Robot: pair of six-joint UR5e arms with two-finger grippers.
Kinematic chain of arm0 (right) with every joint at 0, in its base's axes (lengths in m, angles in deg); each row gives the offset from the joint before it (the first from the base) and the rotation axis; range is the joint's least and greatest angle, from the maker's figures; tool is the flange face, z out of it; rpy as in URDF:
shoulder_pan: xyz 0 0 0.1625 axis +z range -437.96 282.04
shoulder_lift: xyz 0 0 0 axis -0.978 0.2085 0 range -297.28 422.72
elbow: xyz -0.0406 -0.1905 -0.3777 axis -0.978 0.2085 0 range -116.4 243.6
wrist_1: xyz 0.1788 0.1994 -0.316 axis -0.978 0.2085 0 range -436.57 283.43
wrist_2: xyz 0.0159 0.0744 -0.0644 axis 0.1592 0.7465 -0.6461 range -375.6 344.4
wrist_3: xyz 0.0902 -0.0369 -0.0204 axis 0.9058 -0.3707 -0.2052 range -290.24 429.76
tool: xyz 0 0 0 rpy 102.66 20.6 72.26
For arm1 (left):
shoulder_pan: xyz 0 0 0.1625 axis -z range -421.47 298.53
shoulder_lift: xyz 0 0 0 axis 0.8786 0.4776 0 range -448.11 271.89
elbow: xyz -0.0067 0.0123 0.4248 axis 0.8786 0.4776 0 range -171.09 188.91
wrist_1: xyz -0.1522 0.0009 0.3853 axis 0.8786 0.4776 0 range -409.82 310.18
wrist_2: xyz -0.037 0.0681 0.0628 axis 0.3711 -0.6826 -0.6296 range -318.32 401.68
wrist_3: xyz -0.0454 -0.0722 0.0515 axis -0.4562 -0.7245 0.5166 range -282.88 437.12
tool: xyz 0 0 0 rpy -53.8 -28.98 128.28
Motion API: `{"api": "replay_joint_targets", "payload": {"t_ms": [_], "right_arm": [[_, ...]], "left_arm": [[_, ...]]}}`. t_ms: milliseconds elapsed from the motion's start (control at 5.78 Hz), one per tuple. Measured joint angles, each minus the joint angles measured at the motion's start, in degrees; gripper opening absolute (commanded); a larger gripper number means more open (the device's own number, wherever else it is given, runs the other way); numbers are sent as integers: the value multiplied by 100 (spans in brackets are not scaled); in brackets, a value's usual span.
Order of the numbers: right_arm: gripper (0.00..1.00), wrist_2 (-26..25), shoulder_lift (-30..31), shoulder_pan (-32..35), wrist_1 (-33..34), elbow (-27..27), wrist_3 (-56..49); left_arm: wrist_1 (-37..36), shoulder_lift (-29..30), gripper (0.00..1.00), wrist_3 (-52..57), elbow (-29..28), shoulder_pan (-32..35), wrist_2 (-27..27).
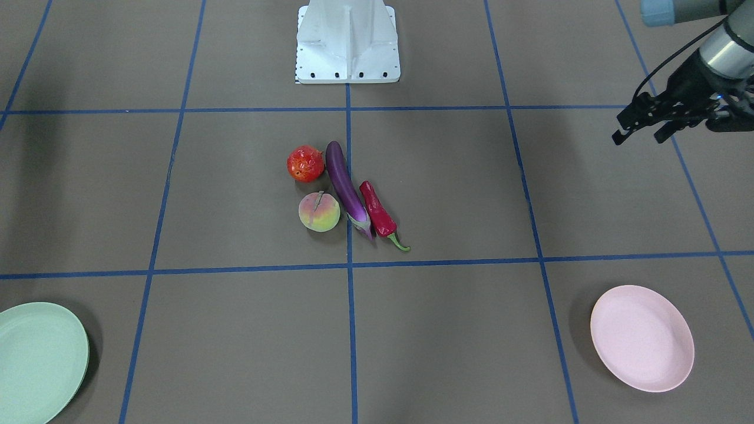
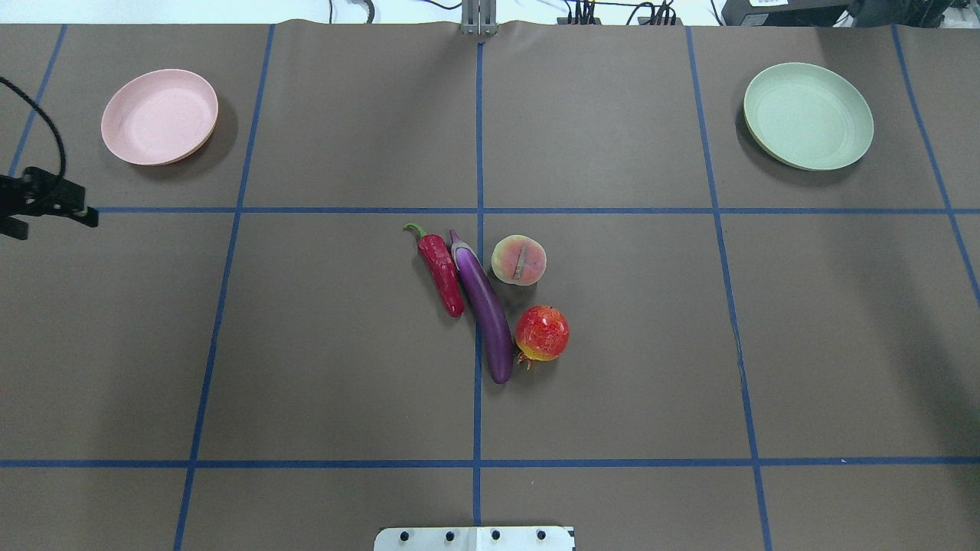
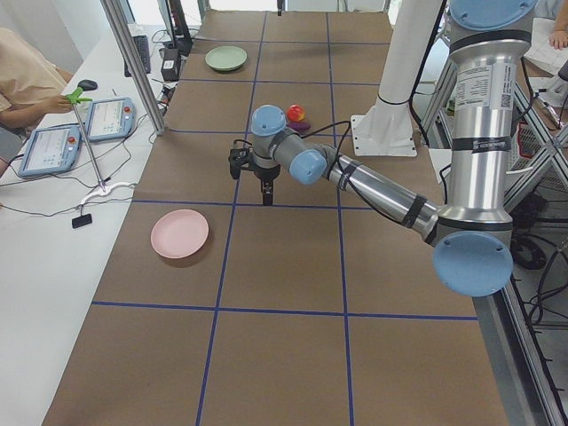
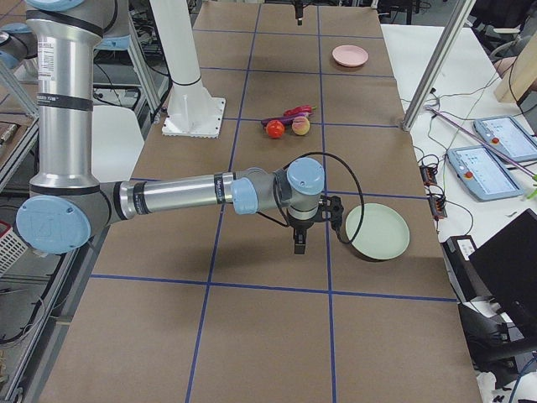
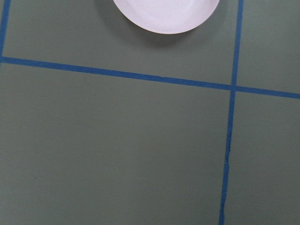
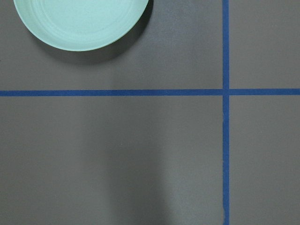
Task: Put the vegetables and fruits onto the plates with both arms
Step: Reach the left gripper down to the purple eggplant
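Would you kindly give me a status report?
Left end effector open, empty; right end effector unclear. Eggplant, chili, peach, red fruit mid-table. Pink plate, green plate bare.

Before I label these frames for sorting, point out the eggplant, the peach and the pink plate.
eggplant (image 2: 484, 302), overhead view, middle of its purple body.
peach (image 2: 528, 264), overhead view, top of its rounded surface.
pink plate (image 2: 157, 115), overhead view, bare centre of its floor.
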Motion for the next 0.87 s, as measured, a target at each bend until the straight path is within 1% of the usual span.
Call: {"api": "replay_joint_targets", "payload": {"t_ms": [173,346,519,692,865], "right_arm": [[100,-6,1,-46,4,16,-9],[100,-9,1,-104,-10,29,-19],[100,-1,8,-144,-89,62,-20],[100,37,34,-160,-235,100,-16],[100,106,69,-180,-328,110,-12]], "left_arm": [[-248,611,100,-771,-47,-622,-515],[-913,1504,100,-1355,-277,-1251,-1033],[-1562,2589,100,-1813,-873,-1703,-1259],[-1839,3570,100,-2163,-1734,-2093,-1361],[-1878,4092,100,-2253,-2265,-2352,-1437]]}}
